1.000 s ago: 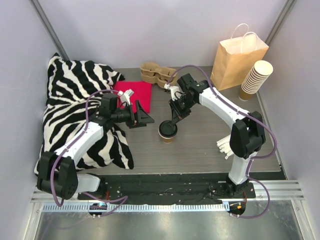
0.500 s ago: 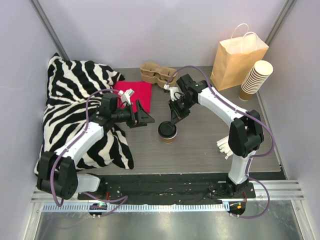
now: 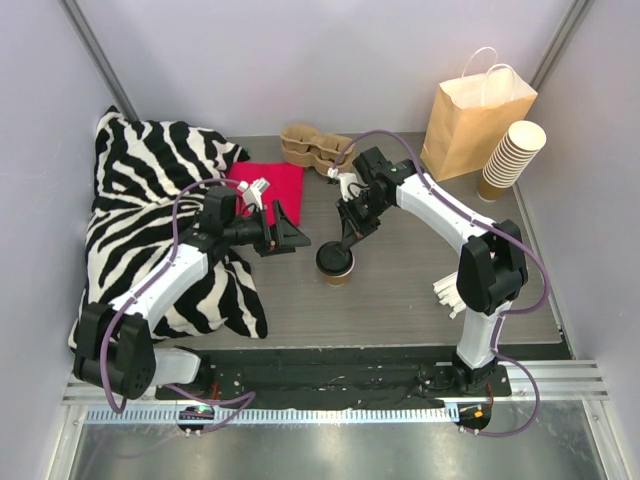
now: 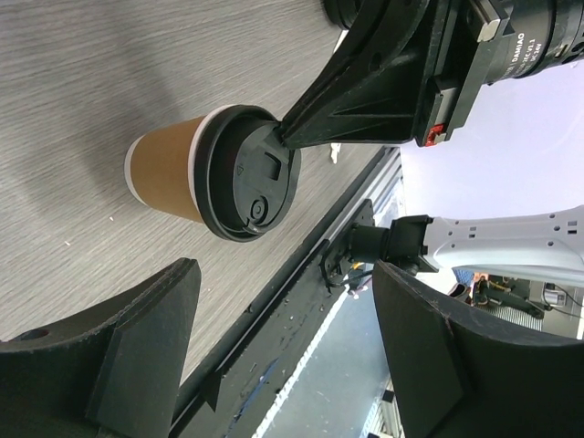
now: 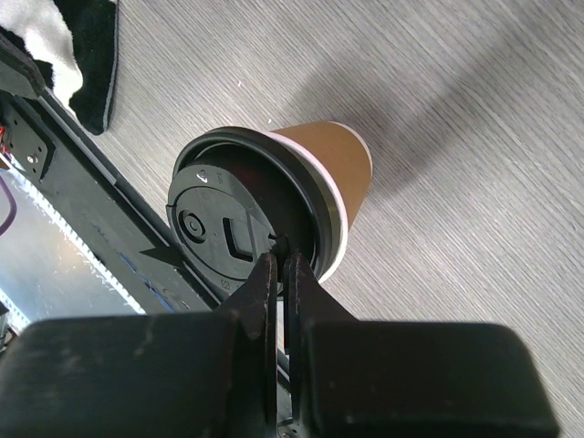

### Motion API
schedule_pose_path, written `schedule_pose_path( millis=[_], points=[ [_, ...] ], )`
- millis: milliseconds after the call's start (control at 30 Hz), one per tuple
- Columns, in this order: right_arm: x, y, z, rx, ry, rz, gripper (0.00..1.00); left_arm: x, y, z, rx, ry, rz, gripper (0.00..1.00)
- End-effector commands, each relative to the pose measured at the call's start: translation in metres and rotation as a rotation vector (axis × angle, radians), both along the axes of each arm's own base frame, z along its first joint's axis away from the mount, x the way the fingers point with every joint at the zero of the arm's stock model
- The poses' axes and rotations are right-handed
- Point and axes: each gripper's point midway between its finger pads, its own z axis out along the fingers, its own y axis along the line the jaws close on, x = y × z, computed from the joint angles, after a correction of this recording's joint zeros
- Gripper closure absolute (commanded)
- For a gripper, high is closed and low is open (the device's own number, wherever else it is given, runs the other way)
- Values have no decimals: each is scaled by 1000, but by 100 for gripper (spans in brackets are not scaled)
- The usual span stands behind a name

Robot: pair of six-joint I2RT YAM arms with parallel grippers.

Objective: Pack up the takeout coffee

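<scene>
Tan paper coffee cup with a black lid stands upright on the grey worktop, mid-front. It is well apart from the paper bag at the far right.

Overhead view: right pincer reaches down onto the cup's far rim. Left pincer points at the cup from the left, near but not touching.

Left wrist view: left pincer gapes wide and holds nothing. The cup sits out beyond its fingers.

Right wrist view: right pincer is all but closed, a sliver between the fingers, nipping the lid rim only. It has no hold on the paper wall.

Risks, as judged:
- A lift by the lid rim may pop the lid off and drop the cup.
- The cup may swing or tilt under such a thin pinch during the long carry to the bag.
- The left pincer sits close enough that a sideways move could knock the cup.
</scene>
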Motion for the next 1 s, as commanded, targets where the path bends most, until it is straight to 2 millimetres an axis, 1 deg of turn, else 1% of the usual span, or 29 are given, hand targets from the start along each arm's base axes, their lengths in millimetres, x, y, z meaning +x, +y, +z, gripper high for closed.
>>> schedule_pose_path(
  millis=[0, 200, 400, 500, 533, 567, 600, 633, 667, 733, 767, 833, 867, 933, 967],
  points=[
    [1, -1, 0, -12, -21, 13, 99, 3, -5, 11, -28, -54, -25, 19],
    [4, -1, -5, -22, -26, 11, 99, 5, -7, 13, -29, -57, -30, 19],
    [4, -2, -12, -27, -16, 8, 99, 2, -11, 10, -32, -53, -44, 23],
    [3, -2, -16, -34, -8, 7, 99, 1, -15, 12, -41, -54, -59, 29],
    [3, -3, -16, -33, -8, 6, 98, 1, -17, 12, -45, -55, -63, 34],
    [3, -3, -16, -32, -7, 7, 93, 1, -18, 13, -49, -57, -68, 36],
    [2, -2, -17, -30, -4, 9, 91, 0, -22, 14, -54, -55, -81, 39],
    [2, -2, -16, -29, -3, 10, 88, -1, -25, 15, -59, -60, -91, 44],
    [2, -1, -14, -24, -4, 12, 81, -2, -27, 16, -62, -60, -97, 46],
    [2, 0, -12, -21, -6, 12, 74, -5, -32, 17, -73, -55, -119, 52],
    [3, 0, -7, -14, -9, 12, 68, -4, -33, 16, -75, -50, -120, 53],
    [3, 0, -3, -8, -11, 16, 62, -3, -34, 17, -78, -50, -122, 55],
    [3, 0, 1, -4, -13, 16, 57, -3, -35, 18, -80, -52, -125, 55],
    [3, 0, 11, 25, -17, 18, 54, -3, -35, 20, -82, -60, -125, 56],
    [5, 0, 15, 34, -20, 18, 50, -3, -35, 21, -84, -62, -127, 56]
  ],
)
